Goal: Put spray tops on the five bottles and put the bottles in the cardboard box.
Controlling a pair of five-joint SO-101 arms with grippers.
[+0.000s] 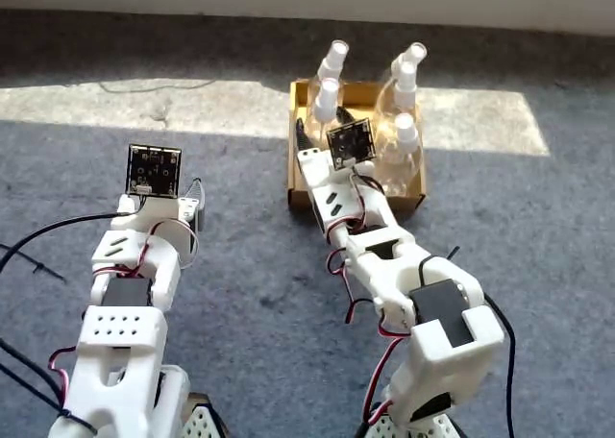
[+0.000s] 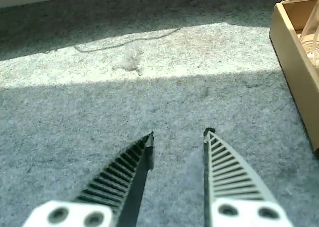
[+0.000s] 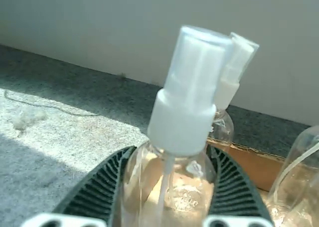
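The right gripper (image 3: 169,155) is clamped on the body of a clear bottle (image 3: 172,192) just under its white spray top (image 3: 187,87), probably to keep it upright in the 9 o'clock half of the cardboard box (image 1: 300,193), where 4 other capped bottles (image 1: 405,131) stand toward 12 and 3 o'clock. The left gripper (image 2: 178,135) hovers with jaws parted over bare grey carpet (image 2: 99,97) at the box's 9 o'clock, seemingly parked clear. The box wall and neighbouring bottles crowd the right jaws, so straight up looks the freest way out.
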